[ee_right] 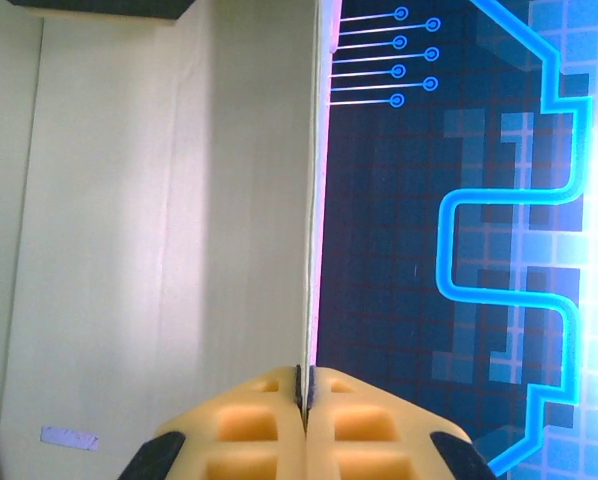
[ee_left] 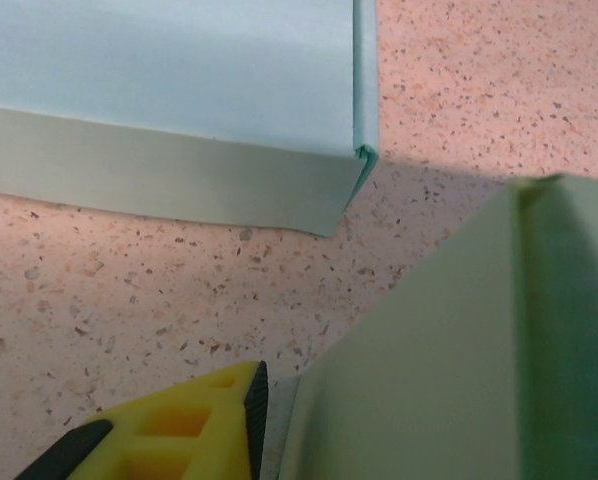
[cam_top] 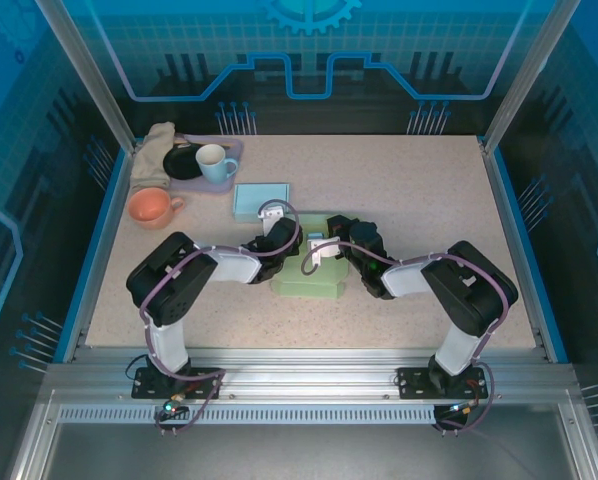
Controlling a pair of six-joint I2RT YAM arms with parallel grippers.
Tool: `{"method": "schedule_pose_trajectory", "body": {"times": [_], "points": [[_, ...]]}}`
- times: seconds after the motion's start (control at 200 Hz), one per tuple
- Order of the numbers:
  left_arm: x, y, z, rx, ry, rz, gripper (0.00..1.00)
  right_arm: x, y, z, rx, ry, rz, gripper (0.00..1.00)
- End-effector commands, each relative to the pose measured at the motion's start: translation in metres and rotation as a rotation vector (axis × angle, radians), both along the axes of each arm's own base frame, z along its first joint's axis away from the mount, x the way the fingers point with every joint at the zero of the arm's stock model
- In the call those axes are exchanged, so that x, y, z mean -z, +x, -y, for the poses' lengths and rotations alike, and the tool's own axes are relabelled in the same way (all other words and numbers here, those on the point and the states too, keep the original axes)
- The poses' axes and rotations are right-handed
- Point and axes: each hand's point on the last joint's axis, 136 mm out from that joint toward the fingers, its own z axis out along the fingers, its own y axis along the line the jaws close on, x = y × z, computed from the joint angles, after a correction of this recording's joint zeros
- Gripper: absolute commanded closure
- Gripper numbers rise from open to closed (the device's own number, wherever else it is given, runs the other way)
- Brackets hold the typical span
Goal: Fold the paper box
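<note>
Two arms meet at the green paper box (cam_top: 311,285), mid-table, near side. Right gripper (ee_right: 306,392) pinches a flap (ee_right: 179,200) edge; left gripper is partly open. Swing the flap slowly along its crease.

From above the light is bright and even; the table (cam_top: 409,220) shows no glare, only soft, short shadows under the arms; the blue walls (cam_top: 309,60) behind are dimmer, with glowing lines; the frame posts lean outward toward the corners. At the left wrist the picture is close and slightly soft; the blue box (ee_left: 179,60) is pale on top, almost washed out; the green box (ee_left: 439,380) throws a shadow on the tabletop between them; the left finger (ee_left: 179,440) is blurred. At the right wrist the flap (ee_right: 179,200) carries a bright band, duller leftward; the wall pattern burns white at the right edge; the right fingers (ee_right: 239,420) are out of focus.
</note>
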Motion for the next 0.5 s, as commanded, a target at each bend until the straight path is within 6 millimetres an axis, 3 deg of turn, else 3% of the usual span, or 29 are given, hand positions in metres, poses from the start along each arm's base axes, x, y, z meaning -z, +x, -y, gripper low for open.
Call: {"method": "schedule_pose_trajectory", "body": {"times": [0.0, 0.14, 0.225, 0.415, 0.495], "points": [[-0.001, -0.001, -0.024, -0.027, 0.030, -0.008, 0.67, 0.007, 0.005, 0.019, 0.074, 0.001, -0.031, 1.00], [-0.013, -0.005, -0.014, 0.039, -0.020, 0.017, 0.55, 0.010, 0.006, 0.018, 0.071, -0.003, -0.047, 1.00], [-0.018, -0.006, -0.012, 0.059, -0.021, 0.033, 0.53, 0.011, 0.006, 0.017, 0.071, -0.006, -0.046, 1.00], [-0.016, -0.001, -0.013, 0.056, 0.012, 0.038, 0.54, 0.010, 0.004, 0.016, 0.066, -0.004, -0.047, 1.00], [-0.016, 0.002, -0.013, 0.047, 0.012, 0.049, 0.62, 0.010, 0.004, 0.015, 0.065, -0.005, -0.047, 1.00]]}}
